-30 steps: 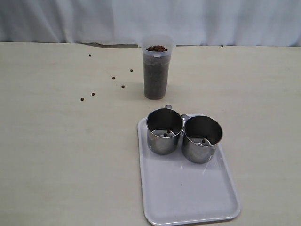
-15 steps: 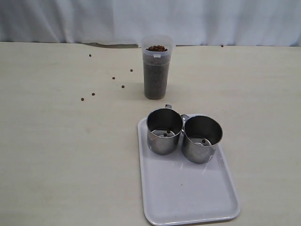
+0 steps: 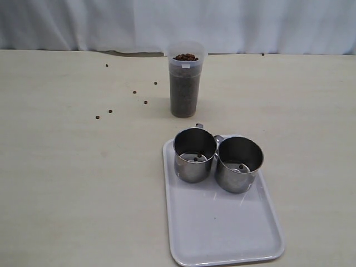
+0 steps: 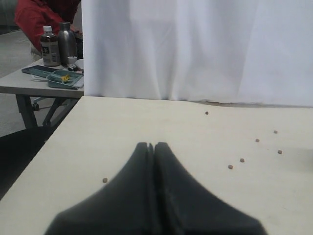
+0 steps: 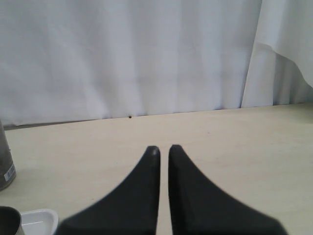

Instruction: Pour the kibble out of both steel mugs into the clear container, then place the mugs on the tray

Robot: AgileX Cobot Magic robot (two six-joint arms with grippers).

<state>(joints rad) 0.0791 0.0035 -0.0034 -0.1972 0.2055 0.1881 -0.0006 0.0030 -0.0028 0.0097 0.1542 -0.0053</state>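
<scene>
Two steel mugs stand upright, side by side, on the tray, at its end nearest the clear container, which is full of kibble. The left pincer and right pincer are closed and hold nothing.

Soft, even light, source unclear. Exterior view slightly dim and grainy; tabletop flat-lit, with only faint shadows under the mugs on the tray. Steel gives dull reflections, no hard glare. Wrist views: curtain bright, nearly washed out; left tool and right tool black, close, blurred, detail lost.
</scene>
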